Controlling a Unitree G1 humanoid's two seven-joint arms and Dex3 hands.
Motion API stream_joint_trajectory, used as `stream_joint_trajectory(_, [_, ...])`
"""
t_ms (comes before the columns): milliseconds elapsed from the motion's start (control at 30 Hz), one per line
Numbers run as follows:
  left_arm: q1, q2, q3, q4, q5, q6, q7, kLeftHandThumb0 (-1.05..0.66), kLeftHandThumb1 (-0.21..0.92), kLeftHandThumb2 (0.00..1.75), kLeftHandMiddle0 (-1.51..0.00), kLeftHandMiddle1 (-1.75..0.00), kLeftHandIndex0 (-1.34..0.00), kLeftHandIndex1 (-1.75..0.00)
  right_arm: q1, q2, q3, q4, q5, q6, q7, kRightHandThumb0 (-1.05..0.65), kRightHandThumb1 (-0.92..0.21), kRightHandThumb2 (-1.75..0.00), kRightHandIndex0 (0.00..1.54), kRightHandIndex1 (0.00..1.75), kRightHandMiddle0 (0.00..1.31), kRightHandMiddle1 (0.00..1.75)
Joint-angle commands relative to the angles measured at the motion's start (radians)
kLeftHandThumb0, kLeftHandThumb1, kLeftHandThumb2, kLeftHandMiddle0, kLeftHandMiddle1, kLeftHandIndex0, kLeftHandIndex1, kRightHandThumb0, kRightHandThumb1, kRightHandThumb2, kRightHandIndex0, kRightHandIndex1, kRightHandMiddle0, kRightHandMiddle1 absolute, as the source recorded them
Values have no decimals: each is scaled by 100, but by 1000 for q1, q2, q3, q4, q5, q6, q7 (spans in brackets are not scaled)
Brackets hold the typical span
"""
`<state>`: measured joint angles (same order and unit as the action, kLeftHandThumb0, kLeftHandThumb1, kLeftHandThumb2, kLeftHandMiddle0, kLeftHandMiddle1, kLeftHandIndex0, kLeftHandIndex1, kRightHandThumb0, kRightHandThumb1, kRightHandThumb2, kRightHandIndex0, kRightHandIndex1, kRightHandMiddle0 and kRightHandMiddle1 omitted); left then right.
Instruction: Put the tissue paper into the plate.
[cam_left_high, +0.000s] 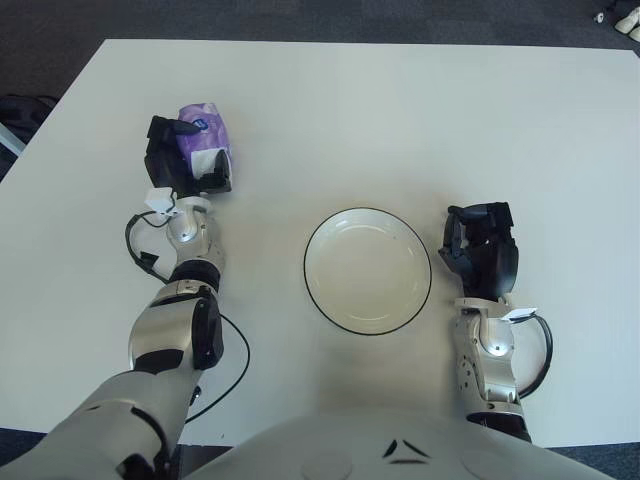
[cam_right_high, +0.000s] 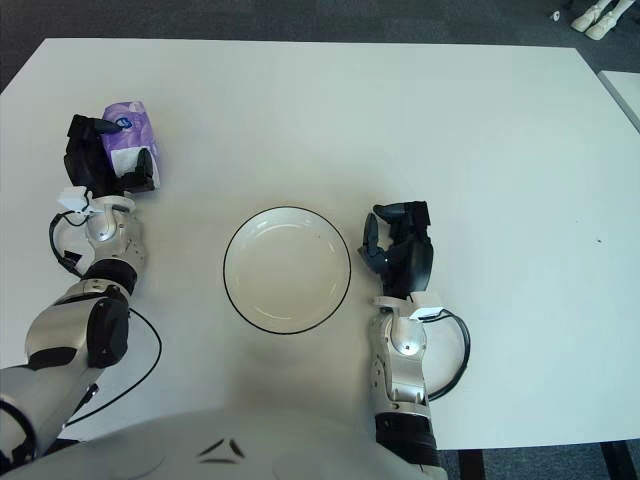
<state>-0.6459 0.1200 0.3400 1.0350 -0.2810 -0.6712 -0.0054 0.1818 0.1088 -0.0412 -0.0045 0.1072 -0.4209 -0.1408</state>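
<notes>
Left hand (cam_left_high: 188, 160) closed around purple tissue pack (cam_left_high: 205, 135) at table's (cam_left_high: 400, 110) far left. Plate (cam_left_high: 368, 270) well apart, down and right of pack; carry must run that way. Right hand (cam_left_high: 482, 250) just beside plate's right rim, fingers loosely curled, nothing held.

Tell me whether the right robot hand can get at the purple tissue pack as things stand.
Probably not easily. The purple tissue pack sits far to the left, already gripped by the left robot hand. The right robot hand is beside the white black-rimmed plate, on its right, so the plate lies between.
</notes>
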Motion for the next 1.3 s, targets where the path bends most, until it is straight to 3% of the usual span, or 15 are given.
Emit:
stream_joint_trajectory(0, [95,-91,-25,-106,-18,24,-34,0,-5,172,-79,-170,-76,-175,51,39,-8,97,13,80,-14,-37,-72,-81,49,137,31,175])
stream_joint_trajectory(300, [186,-109,-60,-458,-92,92,-160,0,-1,169,-74,-174,-74,-175,42,35,-11,104,14,86,-16,-37,-73,-80,49,137,30,175])
stream_joint_trajectory(600, [272,-118,-97,-675,-152,61,-310,0,-6,173,-77,-175,-77,-175,35,35,-13,108,20,92,-13,-37,-74,-79,49,137,29,175])
stream_joint_trajectory(867, [284,-67,-92,-765,-162,17,-402,0,-7,175,-78,-174,-78,-175,27,33,-14,116,26,91,-5,-37,-74,-78,49,137,30,175])
stream_joint_trajectory(967, [265,-75,-114,-800,-117,-22,-397,0,-7,175,-78,-174,-78,-175,23,33,-16,122,25,91,-6,-37,-74,-79,49,137,30,175])
stream_joint_trajectory(1067, [261,-78,-124,-815,-101,-48,-394,0,-18,175,-101,-137,-88,-175,21,33,-18,127,24,88,-6,-37,-74,-79,49,137,30,175])
stream_joint_trajectory(1133, [258,-74,-120,-804,-87,-73,-391,0,-21,175,-107,-131,-89,-175,20,34,-19,128,24,85,-5,-37,-74,-79,49,137,30,175])
stream_joint_trajectory(1267, [240,-74,-102,-788,4,-165,-338,0,-16,175,-104,-146,-77,-175,18,35,-21,129,25,78,-2,-37,-74,-79,49,137,30,175])
